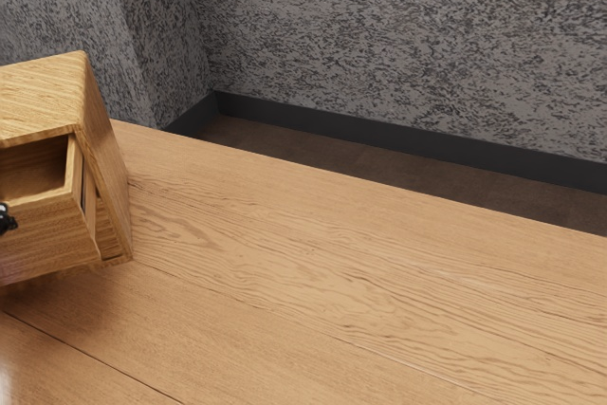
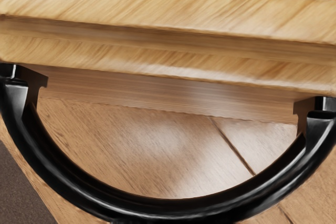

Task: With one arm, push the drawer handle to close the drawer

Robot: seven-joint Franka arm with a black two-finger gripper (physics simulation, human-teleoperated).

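- Fingers: cannot tell whether apart, together or clamped on anything.
- Handle: black, a curved bow, in the wrist view close under the hand; contact with the hand unclear.
- Handle's two ends meet the drawer front; its long axis runs along the front's width, the bow bulging outward, away from the drawer.
- Drawer: wooden, partly out, its hollow open at the top. Front points toward the exterior view's lower left.
- Cabinet: wooden box around the back of the drawer, at the exterior view's left.
- Table: wood, under the cabinet.
- Beyond: mottled grey wall, dark skirting board, brown floor.
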